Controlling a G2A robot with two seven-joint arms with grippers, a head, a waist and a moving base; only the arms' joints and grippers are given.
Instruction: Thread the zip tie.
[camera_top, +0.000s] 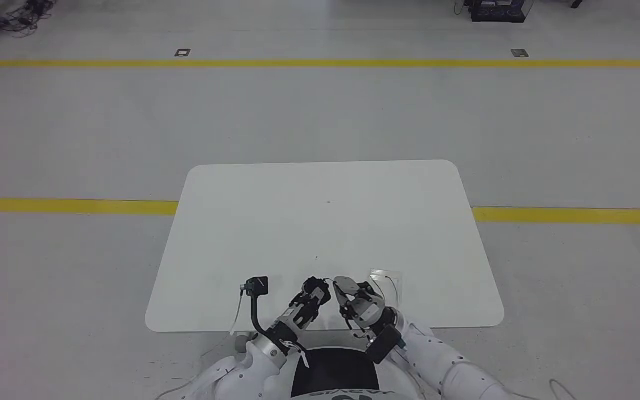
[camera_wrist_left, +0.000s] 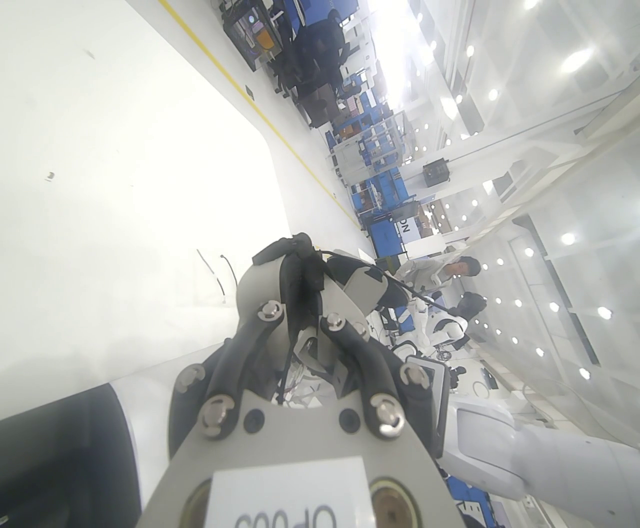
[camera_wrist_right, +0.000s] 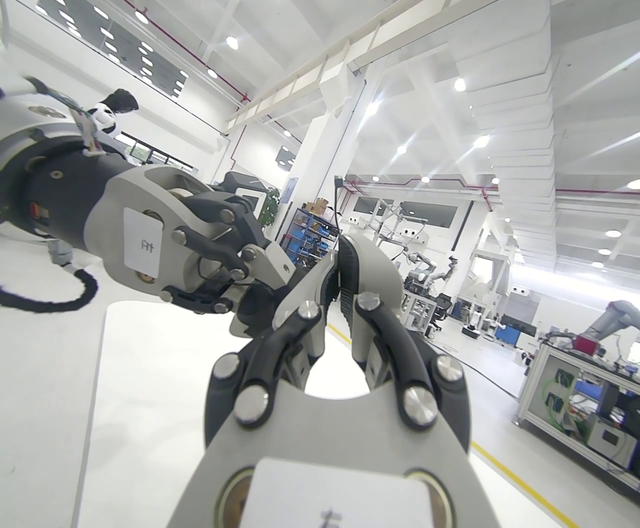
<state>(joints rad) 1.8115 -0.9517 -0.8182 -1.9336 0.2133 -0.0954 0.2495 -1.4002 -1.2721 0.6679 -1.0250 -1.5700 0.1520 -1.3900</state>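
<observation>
1. White table (camera_top: 330, 220) stands on a grey floor.
2. Over its near edge, the right gripper (camera_wrist_right: 340, 260) pinches the thin zip tie (camera_wrist_right: 336, 200), which is likely light and springy.
3. Just left, the left gripper (camera_wrist_left: 300, 272) has its fingers closed; it should grip near the tip.

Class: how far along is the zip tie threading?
Done: the zip tie is lifted, pinched in the shut right tool. In hand: the shut left tool sits close beside it, above the table. Left, it seems: pushing the tail through.
</observation>
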